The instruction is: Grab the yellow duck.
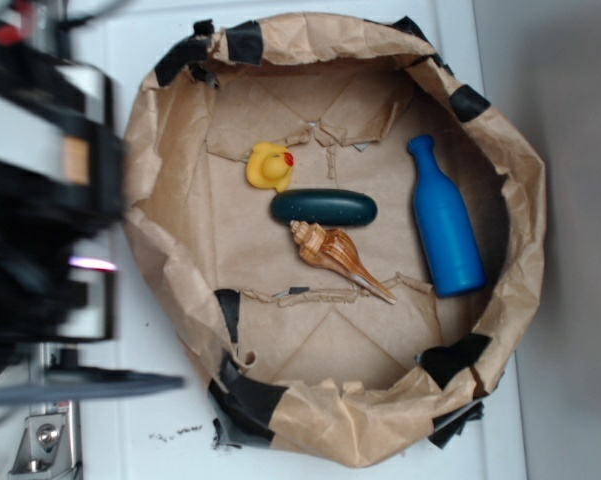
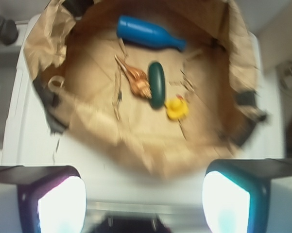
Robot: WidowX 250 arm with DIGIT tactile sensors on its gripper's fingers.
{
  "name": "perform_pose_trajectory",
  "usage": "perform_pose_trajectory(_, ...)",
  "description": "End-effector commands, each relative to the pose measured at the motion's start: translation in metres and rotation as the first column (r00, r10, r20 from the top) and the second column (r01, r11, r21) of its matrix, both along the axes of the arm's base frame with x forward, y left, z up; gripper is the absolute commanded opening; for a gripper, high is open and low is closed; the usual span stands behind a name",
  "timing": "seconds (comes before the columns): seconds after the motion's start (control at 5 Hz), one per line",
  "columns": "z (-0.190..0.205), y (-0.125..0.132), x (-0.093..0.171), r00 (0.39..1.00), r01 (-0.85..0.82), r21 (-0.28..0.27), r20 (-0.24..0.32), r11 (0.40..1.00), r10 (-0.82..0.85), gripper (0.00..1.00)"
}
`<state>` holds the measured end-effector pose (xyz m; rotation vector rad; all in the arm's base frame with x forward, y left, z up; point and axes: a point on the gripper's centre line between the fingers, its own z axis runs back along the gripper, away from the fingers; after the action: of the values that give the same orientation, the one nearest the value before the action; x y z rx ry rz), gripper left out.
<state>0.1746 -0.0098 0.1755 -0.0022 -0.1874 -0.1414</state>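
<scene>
The yellow duck sits on the floor of a brown paper basin, just beside a dark green oval. My gripper hangs outside the basin's rim, well short of the duck. Its two fingers stand wide apart with nothing between them. In the exterior view the arm is a dark blur at the left edge, and the fingers themselves are not distinct.
A tan spiral seashell lies against the green oval on the side away from the duck. A blue bottle lies at the basin's far side. The crumpled paper wall, patched with black tape, stands between gripper and objects.
</scene>
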Motion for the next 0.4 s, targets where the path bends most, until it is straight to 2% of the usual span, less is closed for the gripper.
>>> perform_pose_trajectory(0.0, -0.025, 0.009, 0.051, 0.995, 0.000, 0.107, 0.097, 0.994, -0.011, 1.00)
perform_pose_trajectory(0.2, -0.033, 0.011, 0.069, 0.993, 0.063, 0.109, 0.088, 0.992, -0.073, 1.00)
